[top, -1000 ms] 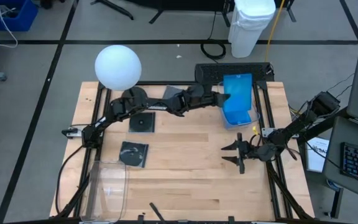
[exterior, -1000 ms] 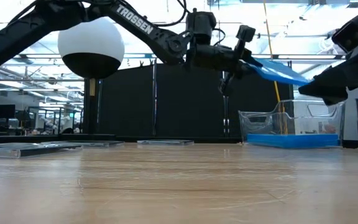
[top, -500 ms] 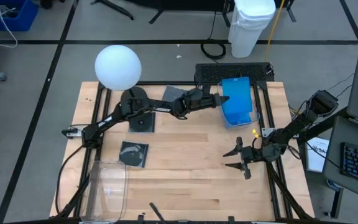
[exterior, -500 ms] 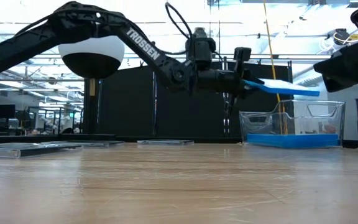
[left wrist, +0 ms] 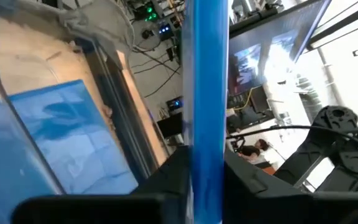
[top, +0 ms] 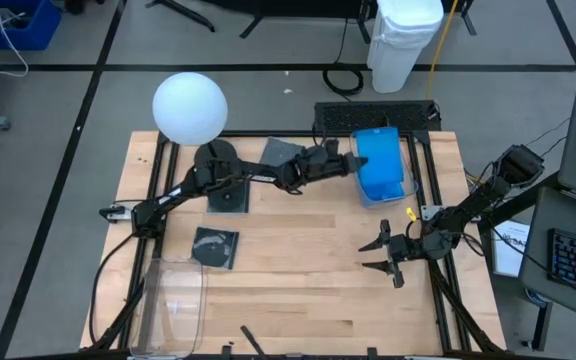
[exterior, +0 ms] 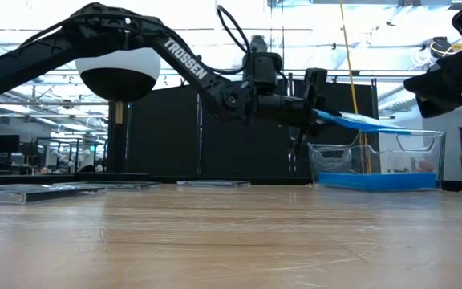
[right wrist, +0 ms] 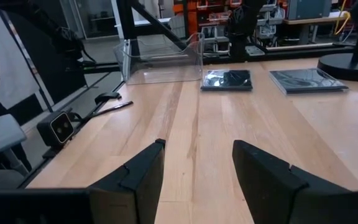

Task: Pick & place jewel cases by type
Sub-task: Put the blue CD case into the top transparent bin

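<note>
Jewel cases are lying in two groups on the table [top: 298, 260]. One blue jewel case [top: 380, 155] is hanging over the clear bin [top: 408, 188] at the table's far right corner, pinched at its near edge between the fingers [left wrist: 173, 180] of the left gripper [top: 346, 162]. In the low view this blue jewel case [exterior: 359, 122] is tilting slightly down over the bin's rim, not yet resting inside. More blue cases [exterior: 375, 181] are lying flat on the bin's floor. To the left of the bin, dark jewel cases are sitting flat on the table: one [top: 215, 247] near the empty clear bin [top: 173, 300] at the front left, another [top: 230, 197] beside the black base of the white globe lamp [top: 190, 107], and a third [top: 280, 152] partly under the left arm. The right gripper [top: 386, 255] is hovering above bare wood in front of the blue-filled bin, its fingers [right wrist: 138, 171] standing apart and holding nothing.
</note>
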Motion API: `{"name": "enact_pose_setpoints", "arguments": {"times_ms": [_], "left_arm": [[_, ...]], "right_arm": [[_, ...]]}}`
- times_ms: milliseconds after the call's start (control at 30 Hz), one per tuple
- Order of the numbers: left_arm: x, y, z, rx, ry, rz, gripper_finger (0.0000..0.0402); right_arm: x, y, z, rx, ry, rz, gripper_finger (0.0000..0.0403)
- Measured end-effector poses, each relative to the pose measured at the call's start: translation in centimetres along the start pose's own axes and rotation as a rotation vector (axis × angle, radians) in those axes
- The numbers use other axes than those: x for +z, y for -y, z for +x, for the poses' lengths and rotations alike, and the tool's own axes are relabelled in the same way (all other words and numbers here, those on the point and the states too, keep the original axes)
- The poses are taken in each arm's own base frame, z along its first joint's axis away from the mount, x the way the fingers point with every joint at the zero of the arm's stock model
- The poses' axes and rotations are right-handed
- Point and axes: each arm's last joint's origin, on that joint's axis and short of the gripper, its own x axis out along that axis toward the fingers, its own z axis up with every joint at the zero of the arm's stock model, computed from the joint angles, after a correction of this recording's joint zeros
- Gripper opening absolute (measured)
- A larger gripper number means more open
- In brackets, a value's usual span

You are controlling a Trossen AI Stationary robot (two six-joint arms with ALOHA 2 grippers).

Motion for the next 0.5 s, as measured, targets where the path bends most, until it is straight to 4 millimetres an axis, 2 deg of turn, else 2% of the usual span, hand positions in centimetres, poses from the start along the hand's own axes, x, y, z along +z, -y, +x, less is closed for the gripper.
{"name": "enact_pose_setpoints", "arguments": {"times_ms": [233,500], "left_arm": [[-0.01,-0.03,0.00,0.003,0.000,0.000,0.0168],[-0.17,0.05,0.00,0.007,0.010,-0.015,0.0225]], "right_arm": [[0.07,-0.01,0.00,-0.001,0.007,0.011,0.0183],[0.08,-0.01,0.00,-0.002,0.007,0.012,0.0183]]}}
